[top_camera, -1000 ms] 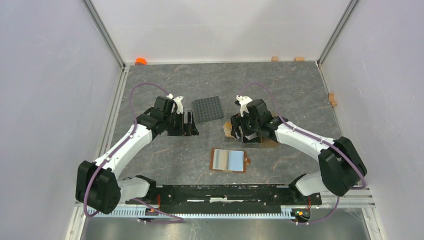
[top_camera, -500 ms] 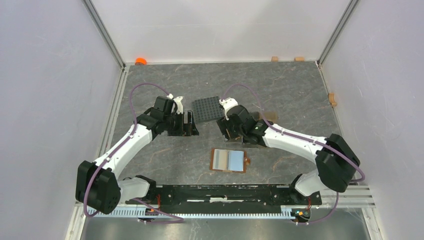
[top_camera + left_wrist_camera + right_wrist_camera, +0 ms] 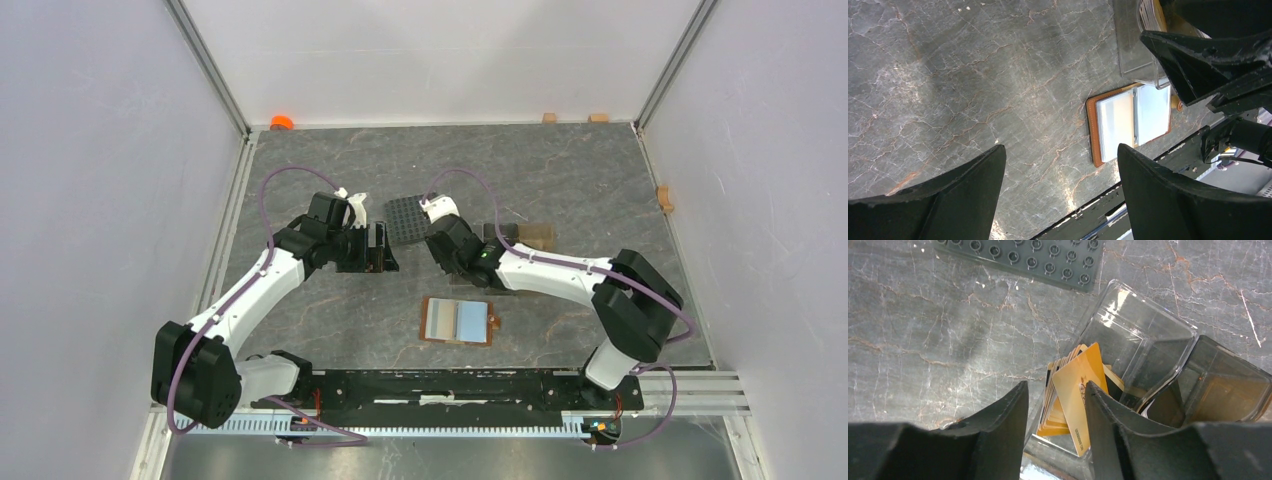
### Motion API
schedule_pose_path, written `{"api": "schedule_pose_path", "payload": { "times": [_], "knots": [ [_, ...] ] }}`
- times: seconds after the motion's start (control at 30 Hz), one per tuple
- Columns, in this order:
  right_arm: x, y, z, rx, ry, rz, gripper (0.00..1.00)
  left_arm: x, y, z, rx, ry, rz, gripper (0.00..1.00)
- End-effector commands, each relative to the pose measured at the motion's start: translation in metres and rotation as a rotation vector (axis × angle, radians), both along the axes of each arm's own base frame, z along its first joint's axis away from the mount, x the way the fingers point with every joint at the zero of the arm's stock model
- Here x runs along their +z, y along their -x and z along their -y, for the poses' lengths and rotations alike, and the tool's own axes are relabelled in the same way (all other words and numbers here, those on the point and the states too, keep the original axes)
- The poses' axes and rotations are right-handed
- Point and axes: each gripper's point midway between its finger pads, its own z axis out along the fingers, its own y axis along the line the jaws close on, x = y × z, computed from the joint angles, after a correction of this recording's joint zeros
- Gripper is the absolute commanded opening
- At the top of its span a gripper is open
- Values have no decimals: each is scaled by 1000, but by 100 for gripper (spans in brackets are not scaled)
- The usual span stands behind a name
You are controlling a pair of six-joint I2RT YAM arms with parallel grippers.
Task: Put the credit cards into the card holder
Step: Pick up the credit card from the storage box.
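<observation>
The brown card holder (image 3: 492,322) lies open near the front middle, with a grey card (image 3: 441,320) and a light blue card (image 3: 471,321) in it. It also shows in the left wrist view as card holder (image 3: 1091,130). My right gripper (image 3: 452,252) hangs over the clear stand (image 3: 1143,335). In the right wrist view my right gripper (image 3: 1055,390) has its jaws part-way apart on either side of a standing stack of yellowish credit cards (image 3: 1073,377). A gap still shows on the left side. My left gripper (image 3: 380,248) stands wide open over bare table, holding nothing, and appears as left gripper (image 3: 1060,150).
A dark grey studded plate (image 3: 405,215) lies just behind the two grippers, also seen as plate (image 3: 1023,255). An orange object (image 3: 281,122) and small wooden blocks (image 3: 549,117) sit along the back wall. Another block (image 3: 664,197) is at the right wall.
My right arm has swung left over the stand, toward the studded plate, and its jaws have narrowed around the card stack. The left arm has not moved.
</observation>
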Motion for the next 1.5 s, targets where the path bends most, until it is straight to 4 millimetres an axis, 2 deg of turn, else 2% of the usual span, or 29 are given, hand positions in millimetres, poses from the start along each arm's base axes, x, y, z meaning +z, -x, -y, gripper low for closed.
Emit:
{"api": "schedule_pose_path", "payload": {
  "times": [0.0,0.3,0.6,0.8,0.93,1.17,1.47],
  "knots": [
    [17,-19,-12,-46,-42,77,48,4,-2,1,-40,4,35,88],
    [5,-25,-14,-56,-20,84,37,4,-5,-5,-10,-17,49,89],
    [12,-27,-14,-63,-36,109,24,3,-5,-6,-7,-18,46,89],
    [16,-25,-15,-57,-44,116,24,2,-5,-5,-10,-16,42,89],
    [8,-24,-20,-37,-48,92,30,2,-5,-5,-13,-13,39,89],
    [-5,-25,-26,-33,-46,69,31,2,-5,-4,-15,-13,38,89],
    [2,-28,-22,-68,-43,95,25,2,-4,-3,-20,-8,35,89]
  ]
}}
